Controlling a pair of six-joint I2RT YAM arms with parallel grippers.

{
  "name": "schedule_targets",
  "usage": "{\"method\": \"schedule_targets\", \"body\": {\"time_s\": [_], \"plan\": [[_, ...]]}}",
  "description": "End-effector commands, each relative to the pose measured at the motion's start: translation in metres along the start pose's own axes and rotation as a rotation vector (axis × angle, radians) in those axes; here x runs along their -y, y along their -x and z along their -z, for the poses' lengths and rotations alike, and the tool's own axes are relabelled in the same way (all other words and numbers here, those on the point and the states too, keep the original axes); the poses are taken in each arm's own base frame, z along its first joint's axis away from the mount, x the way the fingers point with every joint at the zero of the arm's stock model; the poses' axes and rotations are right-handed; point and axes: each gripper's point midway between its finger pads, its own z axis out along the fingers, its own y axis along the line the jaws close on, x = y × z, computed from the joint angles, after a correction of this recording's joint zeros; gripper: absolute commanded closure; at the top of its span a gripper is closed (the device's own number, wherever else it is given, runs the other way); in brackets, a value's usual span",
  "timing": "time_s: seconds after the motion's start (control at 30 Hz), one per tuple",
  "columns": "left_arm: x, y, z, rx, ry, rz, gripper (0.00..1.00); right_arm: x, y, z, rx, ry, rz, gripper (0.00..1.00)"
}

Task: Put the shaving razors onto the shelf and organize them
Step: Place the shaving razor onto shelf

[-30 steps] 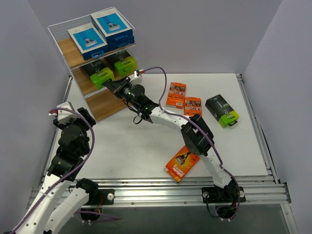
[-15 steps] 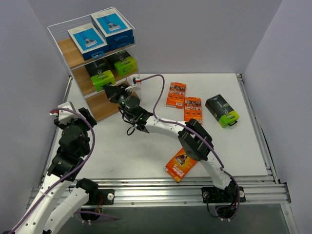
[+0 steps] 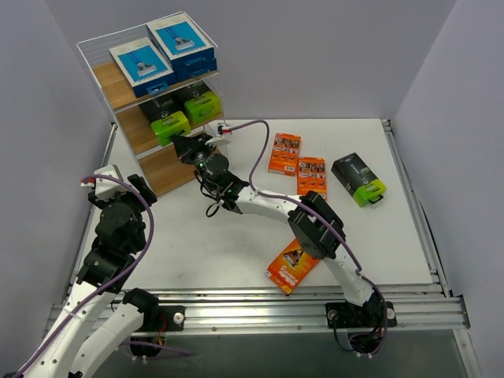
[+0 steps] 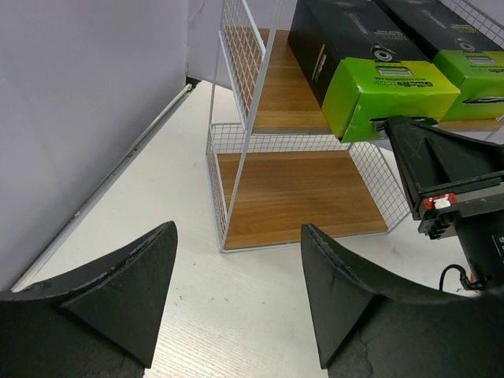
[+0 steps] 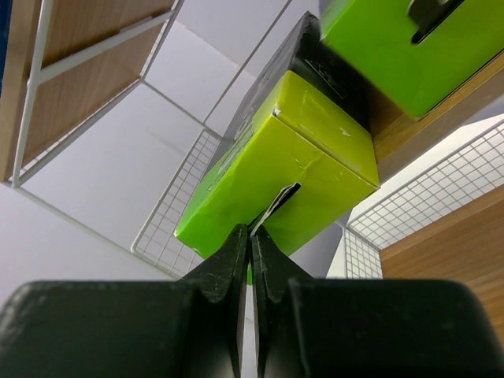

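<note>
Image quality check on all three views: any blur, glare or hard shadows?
Top external: even diffuse light, faint soft shadows on the table, all sharp. Left wrist: shelf crisp, no glare; left gripper jaws dark but textured. Right wrist: steeply tilted close-up; right gripper jaws near-black, little detail; lime-green pack end bright, not blown out.
</note>
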Motion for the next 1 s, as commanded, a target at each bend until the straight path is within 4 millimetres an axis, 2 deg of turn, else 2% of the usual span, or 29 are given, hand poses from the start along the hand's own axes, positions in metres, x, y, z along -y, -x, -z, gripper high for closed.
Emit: {"method": "schedule_targets", "body": {"time_s": [0.0,0.63,0.97], "plan": [[0.004,0.007,0.001,0.023,-0.016,0.009,0.27,-0.033,0.067,-0.009,0.131,0.064,-0.038,1.00],[0.006,0.006,0.000,0.019,-0.023,0.009,0.27,-0.032,0.063,-0.022,0.113,0.099,-0.048,1.00],[0.006,0.006,0.000,0.018,-0.026,0.006,0.27,-0.022,0.059,-0.026,0.101,0.093,-0.060,1.00]]}}
